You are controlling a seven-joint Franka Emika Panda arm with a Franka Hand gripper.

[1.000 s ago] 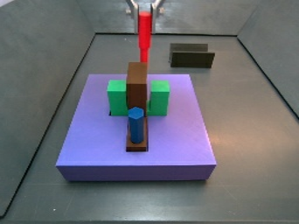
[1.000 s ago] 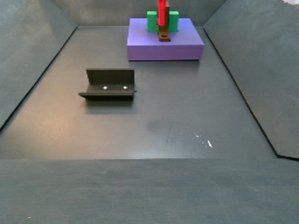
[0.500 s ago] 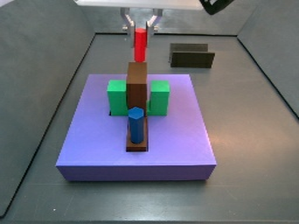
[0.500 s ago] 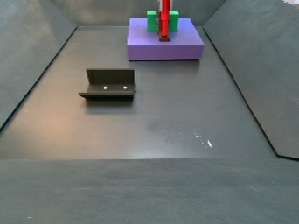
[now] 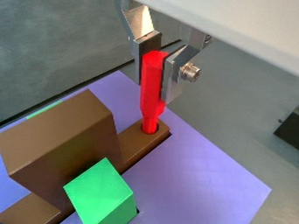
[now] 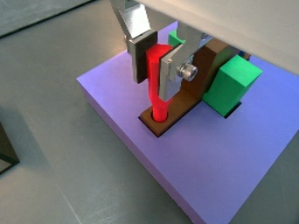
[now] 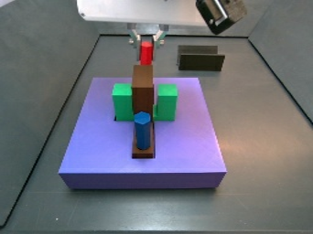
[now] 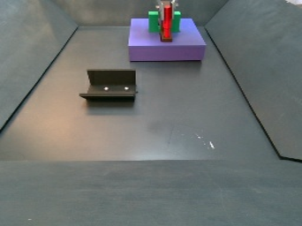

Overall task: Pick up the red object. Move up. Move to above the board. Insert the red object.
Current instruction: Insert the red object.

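Gripper (image 5: 158, 66) low over far end of board (image 5: 65, 144), silver fingers (image 5: 181, 70) clamped on upper half of red peg (image 5: 153, 87); same grip in other wrist view (image 6: 158, 70). Down from a second ago: in side view peg hung well above the board then, now only a short red stub (image 7: 146, 51) visible over brown upright at 12 o'clock, gripper body (image 7: 146, 37) far lower. Peg tip now at or just inside slot at board's end in both wrist views, so insertion judged under way, depth not readable. Long axis vertical, lower end pointing straight down, no visible tilt. Blue hexagonal peg (image 7: 142, 130) at 6 o'clock on board, green block (image 7: 166, 101) flanking, all on purple slab (image 7: 184, 155). Fixture (image 8: 109, 85) well apart at 1 o'clock on floor.
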